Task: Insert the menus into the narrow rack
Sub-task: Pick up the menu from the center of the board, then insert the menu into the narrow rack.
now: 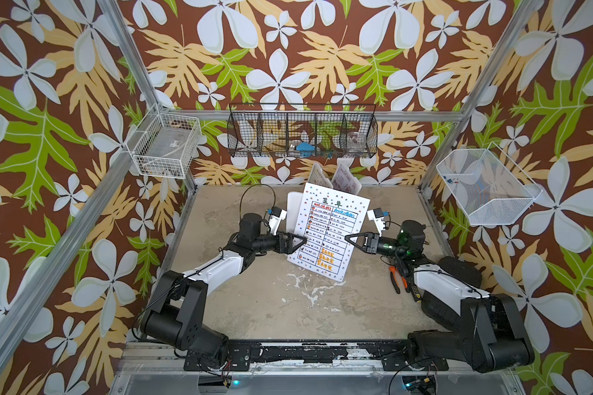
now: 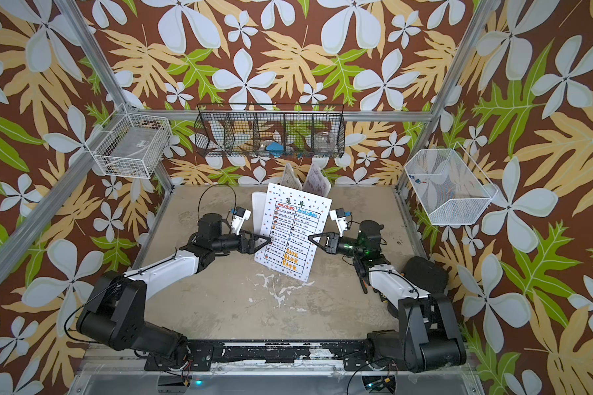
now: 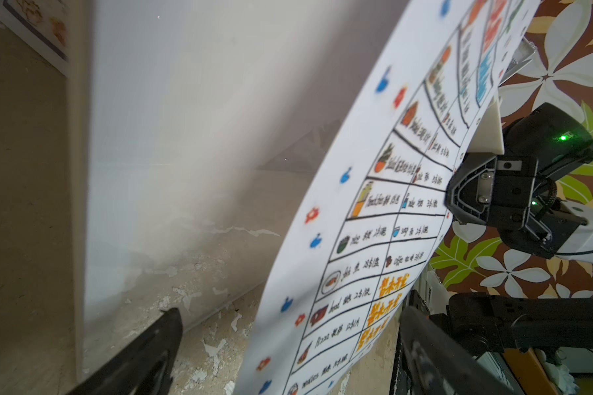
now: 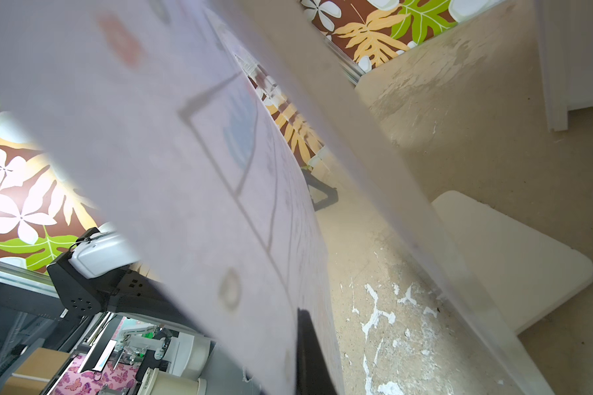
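One menu [image 1: 326,232] upright: right claw [image 1: 347,237] pinching its edge, left claw [image 1: 303,241] spread astride the opposite edge. Best steered level, unbent, into the rack [image 1: 292,212] slot behind.

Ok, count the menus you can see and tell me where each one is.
3. The large white menu stands tilted mid-table. A pale menu and a pinkish menu stand behind it at the back of the table. Others may hide behind the large one.
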Controlling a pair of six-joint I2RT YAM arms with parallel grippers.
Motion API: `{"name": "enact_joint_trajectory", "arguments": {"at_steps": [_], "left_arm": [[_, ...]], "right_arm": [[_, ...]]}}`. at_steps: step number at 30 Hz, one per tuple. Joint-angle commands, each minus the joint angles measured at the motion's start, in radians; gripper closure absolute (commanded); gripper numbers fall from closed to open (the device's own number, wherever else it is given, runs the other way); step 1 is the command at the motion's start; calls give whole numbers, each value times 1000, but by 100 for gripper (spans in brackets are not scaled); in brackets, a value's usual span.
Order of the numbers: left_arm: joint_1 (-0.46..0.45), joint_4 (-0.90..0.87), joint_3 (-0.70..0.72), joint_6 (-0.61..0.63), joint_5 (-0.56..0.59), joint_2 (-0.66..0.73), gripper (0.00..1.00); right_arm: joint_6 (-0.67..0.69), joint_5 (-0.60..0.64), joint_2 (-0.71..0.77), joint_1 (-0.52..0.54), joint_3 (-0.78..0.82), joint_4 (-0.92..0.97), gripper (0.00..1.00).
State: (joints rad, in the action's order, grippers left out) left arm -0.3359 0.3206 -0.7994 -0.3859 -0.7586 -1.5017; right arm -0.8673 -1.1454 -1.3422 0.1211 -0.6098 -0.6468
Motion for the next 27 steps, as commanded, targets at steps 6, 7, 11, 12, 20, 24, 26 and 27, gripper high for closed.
{"name": "enact_joint_trajectory", "arguments": {"at_steps": [6,7,11,12,20,24,26,27], "left_arm": [[-8,99,0,-49,-120,-18,1],[-8,110,3,-54,-129,-13,4],[-8,141,9,-64,-157,10,24],[-8,143,9,-64,-161,13,28],[-8,151,9,-70,-172,14,47],[-8,146,7,-64,-159,33,50],[-9,143,3,-58,-154,49,51],[-9,143,1,-56,-152,56,51]], "right_arm": [[-41,-3,-14,-4,-1,-104,100],[-29,3,-14,-5,-2,-92,100],[75,48,-11,-5,-21,42,100],[105,62,-9,-4,-29,81,100],[201,120,15,-4,-38,144,100],[194,111,38,-4,-12,50,100],[161,103,52,-5,15,-41,100],[143,99,56,-4,25,-84,100]]}}
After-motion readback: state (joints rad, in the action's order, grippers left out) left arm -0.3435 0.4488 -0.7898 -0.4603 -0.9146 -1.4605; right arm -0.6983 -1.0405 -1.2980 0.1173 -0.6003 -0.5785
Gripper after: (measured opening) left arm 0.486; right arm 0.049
